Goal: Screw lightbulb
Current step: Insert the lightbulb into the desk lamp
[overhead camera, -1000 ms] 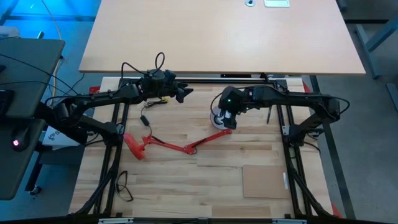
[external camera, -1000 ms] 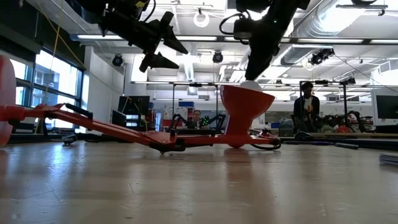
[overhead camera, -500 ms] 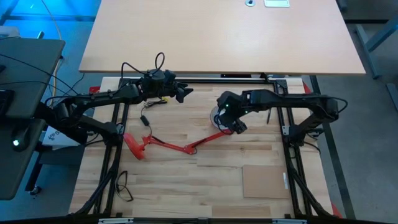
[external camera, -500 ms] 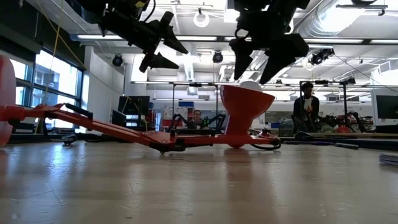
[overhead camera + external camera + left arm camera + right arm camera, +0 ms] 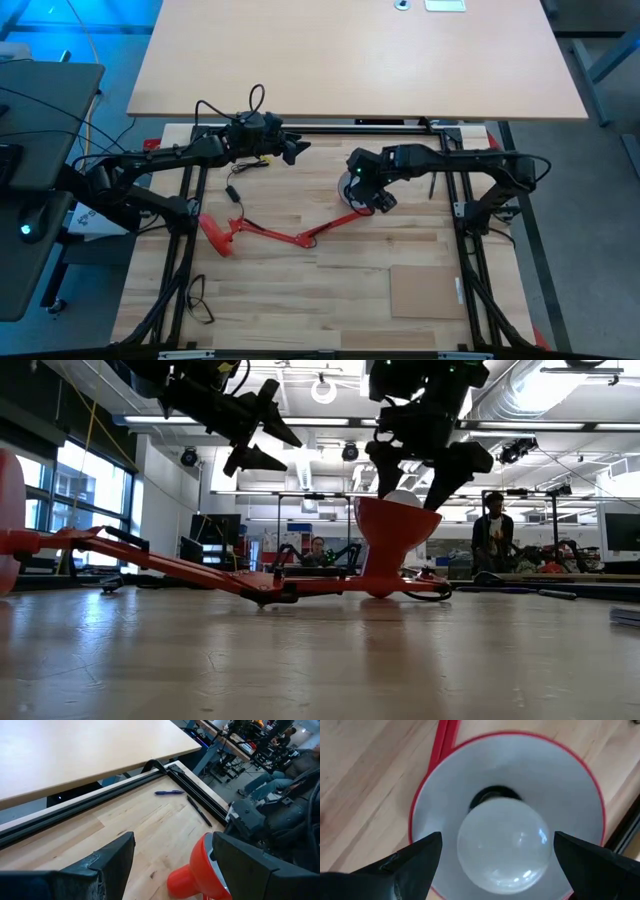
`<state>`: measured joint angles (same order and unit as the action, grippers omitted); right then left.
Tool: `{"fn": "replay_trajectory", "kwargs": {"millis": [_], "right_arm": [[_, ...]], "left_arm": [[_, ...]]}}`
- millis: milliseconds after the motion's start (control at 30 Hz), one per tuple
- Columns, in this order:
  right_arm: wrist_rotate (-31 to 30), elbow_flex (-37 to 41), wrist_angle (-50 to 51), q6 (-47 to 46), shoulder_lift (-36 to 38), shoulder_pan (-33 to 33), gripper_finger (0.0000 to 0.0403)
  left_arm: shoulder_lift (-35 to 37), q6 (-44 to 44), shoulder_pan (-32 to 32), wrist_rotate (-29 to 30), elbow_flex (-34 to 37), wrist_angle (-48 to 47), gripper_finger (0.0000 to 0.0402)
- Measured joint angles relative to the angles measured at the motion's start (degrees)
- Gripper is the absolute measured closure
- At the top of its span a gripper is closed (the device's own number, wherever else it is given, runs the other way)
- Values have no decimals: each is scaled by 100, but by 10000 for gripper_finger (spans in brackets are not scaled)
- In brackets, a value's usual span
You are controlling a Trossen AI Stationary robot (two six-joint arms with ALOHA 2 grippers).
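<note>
**Desk:** Where do your two arms stand?

**Operator's spotter:** Your right arm reaches in from the table's right side and bends down over the red lamp (image 5: 290, 236), with the right gripper (image 5: 418, 472) poised straight above the upturned shade (image 5: 396, 525). Your left arm stretches across the table's back left part, and the left gripper (image 5: 268, 444) hangs high in the air, well apart from the lamp.

**Desk:** And the lightbulb?

**Spotter:** The lightbulb (image 5: 503, 843) sits in the middle of the shade's white inside, its round end pointing up at your right wrist camera and its long axis upright. Its base goes down into the dark socket (image 5: 490, 795). In the low view only the bulb's white dome shows above the red rim.

**Desk:** What are the fingers doing?

**Spotter:** Your right gripper's fingers (image 5: 412, 862) are spread wide, one on either side of the bulb, clear of the glass and gripping nothing. Your left gripper's fingers (image 5: 102, 867) are parted too and empty, with the lamp shade seen between them farther off.
</note>
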<state>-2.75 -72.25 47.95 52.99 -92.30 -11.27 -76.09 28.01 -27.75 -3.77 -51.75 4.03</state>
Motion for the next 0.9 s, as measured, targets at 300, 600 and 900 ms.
{"fn": "replay_trajectory", "kwargs": {"millis": [300, 600, 900], "right_arm": [[211, -2, -12, -41, -5, 0, 58], [112, -2, -37, 2, -7, -4, 155], [81, -2, -50, -728, -7, -4, 151]], "left_arm": [[0, -13, 0, 2, 0, -4, 140], [0, -15, 0, 2, 0, -4, 140], [0, -15, 0, 2, 0, -4, 140]]}}
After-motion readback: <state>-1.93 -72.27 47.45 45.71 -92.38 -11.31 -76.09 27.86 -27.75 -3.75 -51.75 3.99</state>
